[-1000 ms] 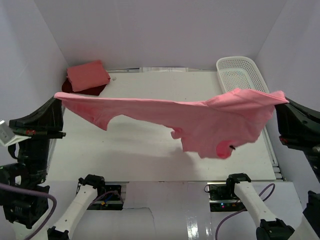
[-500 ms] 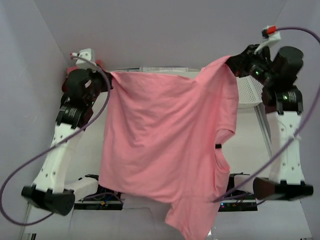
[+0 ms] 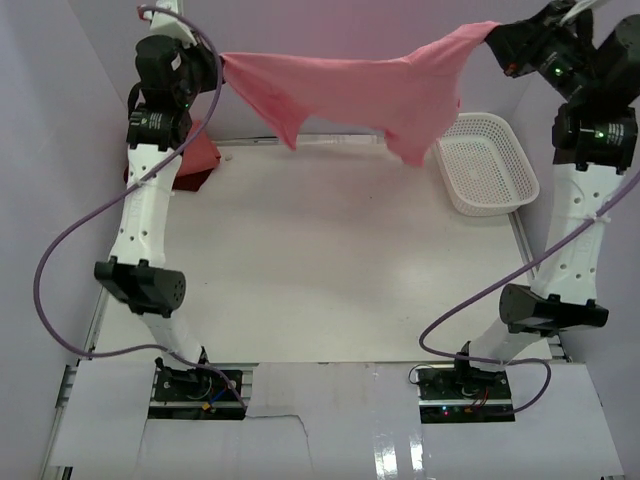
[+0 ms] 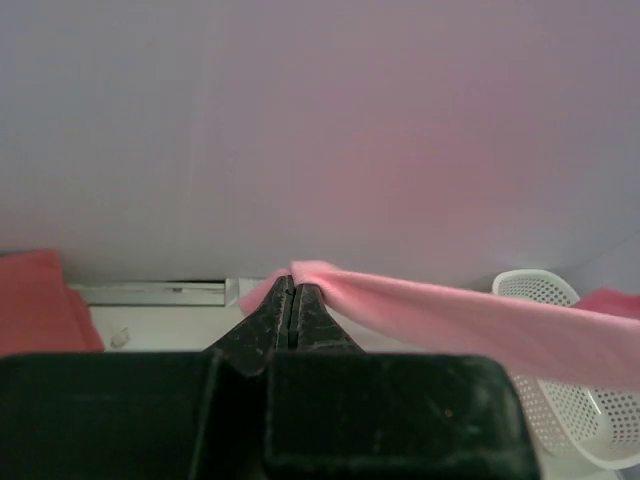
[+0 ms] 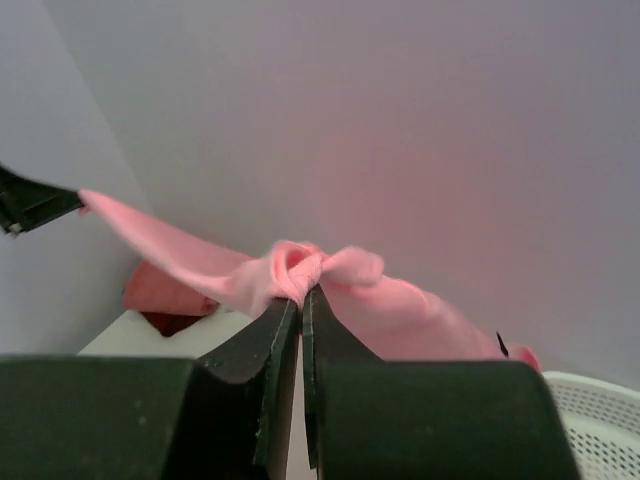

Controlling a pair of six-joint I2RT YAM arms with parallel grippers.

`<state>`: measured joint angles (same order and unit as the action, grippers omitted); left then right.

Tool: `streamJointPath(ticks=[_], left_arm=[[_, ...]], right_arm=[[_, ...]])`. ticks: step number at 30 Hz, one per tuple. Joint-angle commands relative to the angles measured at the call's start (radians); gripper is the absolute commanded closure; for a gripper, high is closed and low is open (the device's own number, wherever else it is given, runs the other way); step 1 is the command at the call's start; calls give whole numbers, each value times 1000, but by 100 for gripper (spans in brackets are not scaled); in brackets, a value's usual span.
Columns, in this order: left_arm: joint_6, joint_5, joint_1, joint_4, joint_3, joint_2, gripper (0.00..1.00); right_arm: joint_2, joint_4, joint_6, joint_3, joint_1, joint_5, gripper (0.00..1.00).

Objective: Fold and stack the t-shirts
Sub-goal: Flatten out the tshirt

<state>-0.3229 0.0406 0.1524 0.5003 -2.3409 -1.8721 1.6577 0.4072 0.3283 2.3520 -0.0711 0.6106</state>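
The rose pink t-shirt (image 3: 360,85) hangs stretched high above the back of the table between both raised arms. My left gripper (image 3: 218,62) is shut on its left corner, seen in the left wrist view (image 4: 292,280) with the shirt (image 4: 470,320) running off to the right. My right gripper (image 3: 492,37) is shut on its bunched right corner (image 5: 310,268). The folded salmon pink t-shirt (image 4: 35,300) lies on the dark red t-shirt (image 3: 200,165) at the back left of the table, mostly hidden behind my left arm in the top view.
The white mesh basket (image 3: 485,165) stands at the back right, partly under the hanging shirt; it also shows in the left wrist view (image 4: 560,390). White walls close in the back and sides. The table (image 3: 330,270) lies below.
Both arms have swung back, carrying the rose pink shirt from hanging over the front of the table to stretched high at the back. The grips have held.
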Motion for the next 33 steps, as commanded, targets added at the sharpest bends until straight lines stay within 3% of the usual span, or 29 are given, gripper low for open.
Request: streamJointPath(ticks=[1, 5, 6, 7, 9, 11, 14, 19, 26, 33], left_arm=[[-10, 31, -27, -147, 304, 227, 100], [-97, 70, -27, -164, 660, 249, 100], [-113, 85, -27, -180, 809, 251, 100], [-123, 105, -25, -195, 866, 234, 100], [-127, 169, -24, -189, 990, 186, 100], [-139, 205, 1, -157, 1043, 108, 100], [-136, 191, 76, -68, 1074, 24, 100], [-113, 96, 141, 29, 1149, 77, 100], [-79, 61, 139, 102, 1243, 302, 100], [-77, 50, 118, 149, 1296, 387, 100]], right_arm=[[-33, -134, 63, -144, -79, 78, 92], [-188, -186, 98, -651, -64, -14, 92], [-212, -206, 106, -754, -64, -21, 92], [-252, -229, 115, -939, -61, -17, 92], [-279, -226, 124, -1110, -55, -18, 92], [-317, -258, 124, -1362, -33, -60, 92], [-345, -233, 118, -1583, -12, -120, 92], [-488, -101, 46, -1709, 34, -204, 92], [-670, 117, 17, -1679, 103, -265, 92], [-694, 202, -8, -1680, 114, -325, 92]])
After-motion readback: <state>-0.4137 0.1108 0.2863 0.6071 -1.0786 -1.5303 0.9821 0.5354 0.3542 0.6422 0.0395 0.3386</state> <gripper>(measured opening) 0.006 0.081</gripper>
